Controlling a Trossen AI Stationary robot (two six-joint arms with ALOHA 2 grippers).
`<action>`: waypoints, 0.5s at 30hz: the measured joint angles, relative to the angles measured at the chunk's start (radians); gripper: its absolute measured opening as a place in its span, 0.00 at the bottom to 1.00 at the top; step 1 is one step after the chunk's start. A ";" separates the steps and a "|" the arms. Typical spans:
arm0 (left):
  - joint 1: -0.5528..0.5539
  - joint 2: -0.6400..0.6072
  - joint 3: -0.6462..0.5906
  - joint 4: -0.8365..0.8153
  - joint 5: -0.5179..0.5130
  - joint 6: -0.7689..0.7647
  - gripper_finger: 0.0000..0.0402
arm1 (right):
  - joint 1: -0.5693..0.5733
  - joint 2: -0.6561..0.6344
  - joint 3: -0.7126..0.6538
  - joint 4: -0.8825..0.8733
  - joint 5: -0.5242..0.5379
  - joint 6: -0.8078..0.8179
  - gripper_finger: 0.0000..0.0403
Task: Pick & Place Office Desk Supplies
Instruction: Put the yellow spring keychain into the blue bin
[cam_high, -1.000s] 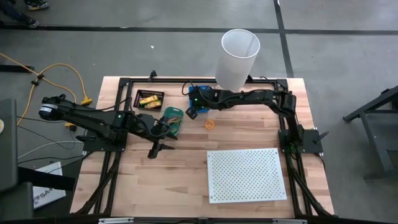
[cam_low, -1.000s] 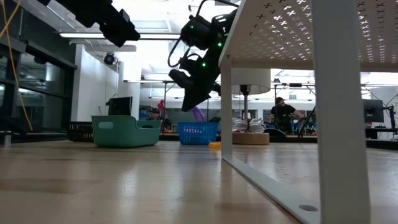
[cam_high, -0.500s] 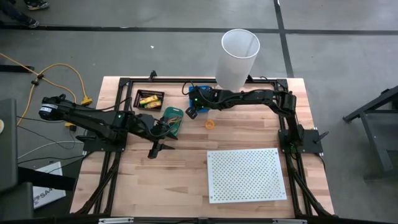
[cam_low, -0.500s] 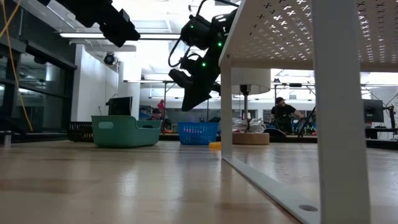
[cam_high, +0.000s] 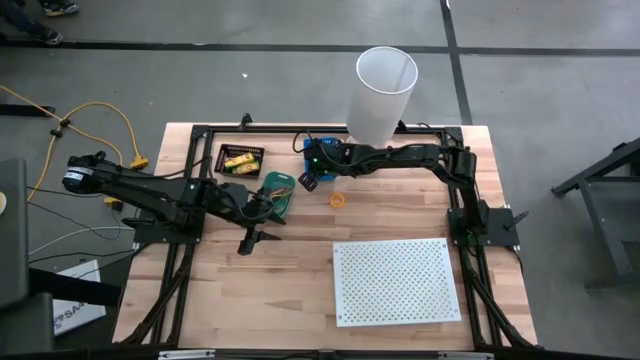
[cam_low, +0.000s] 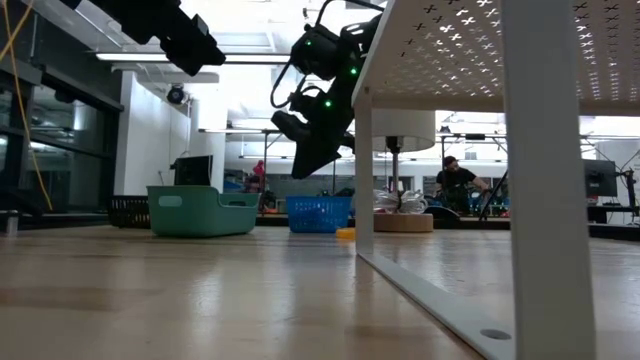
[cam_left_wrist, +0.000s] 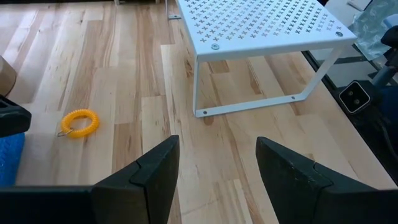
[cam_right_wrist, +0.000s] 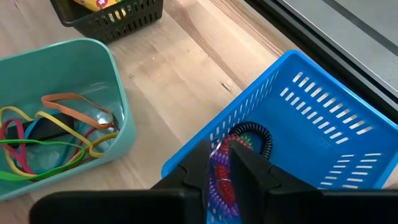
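Item 1, left gripper (cam_left_wrist: 214, 180): held above the bench (cam_high: 300, 270) over its left-centre part, jaws spread wide and empty.

Item 2, black basket (cam_high: 241, 160): set at the rear left, yellow-and-red packs (cam_high: 240, 161) lying inside.

Item 3, teal bin (cam_right_wrist: 74, 112): placed just beside the black basket, rubber bands (cam_right_wrist: 43, 140) of red, orange and yellow heaped within.

Item 4, blue basket (cam_right_wrist: 311, 130): positioned directly beneath the right gripper (cam_right_wrist: 225, 177); the jaws are slightly parted, with a purple-and-red coil (cam_right_wrist: 222, 171) seen below them in the basket. A dark coil (cam_right_wrist: 255, 134) lies inside.

Item 5, yellow coil (cam_high: 338, 199): left loose on the bench, just beside the blue basket, round, with no long axis. It is judged nearer to the right gripper, which would need only a short reach toward the white perforated board (cam_high: 397, 280).
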 joint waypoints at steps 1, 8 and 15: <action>0.000 0.000 0.000 0.000 0.000 0.000 0.52 | 0.001 0.000 0.000 0.000 -0.001 0.002 0.12; 0.000 0.000 0.000 0.000 0.000 0.000 0.52 | 0.013 -0.047 0.001 -0.015 -0.103 -0.018 0.13; 0.000 0.000 0.000 0.003 0.000 0.000 0.52 | 0.060 -0.077 0.001 -0.094 -0.263 -0.023 0.13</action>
